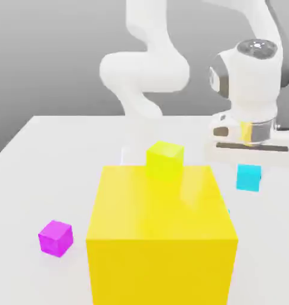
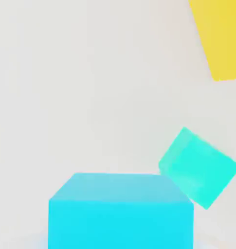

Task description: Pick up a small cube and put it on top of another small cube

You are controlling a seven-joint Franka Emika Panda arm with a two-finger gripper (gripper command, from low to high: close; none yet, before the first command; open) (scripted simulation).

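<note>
**Item 1 – gripper** (image 1: 249, 159): hangs below the white arm (image 1: 148, 71) on the exterior view's right, pointing down at the table. It is closed, with the small cyan cube directly under the hand. In the hand view the same cube sits close in front of the camera.

**Item 2 – small cyan cube** (image 1: 248, 177) (image 2: 119, 211): plain bright faces, level. It hangs right of the big yellow cube and farther back, apart from it.

**Item 3 – big yellow cube** (image 1: 161, 238) (image 2: 222, 39): by far the largest piece, standing on the table at near centre.

**Item 4 – small yellow-green cube** (image 1: 165, 158): seen at the far edge of the big yellow cube's top face. Whether it rests on that face or stands behind it cannot be told.

**Item 5 – small magenta cube** (image 1: 55, 237): on the table at near left, apart from the big yellow cube.

**Item 6 – small teal-green cube** (image 2: 198, 168): on the table, turned at an angle, seen in the hand view just beyond the cyan cube.

**Item 7 – table** (image 1: 45, 155): flat, pale and plain.
</note>
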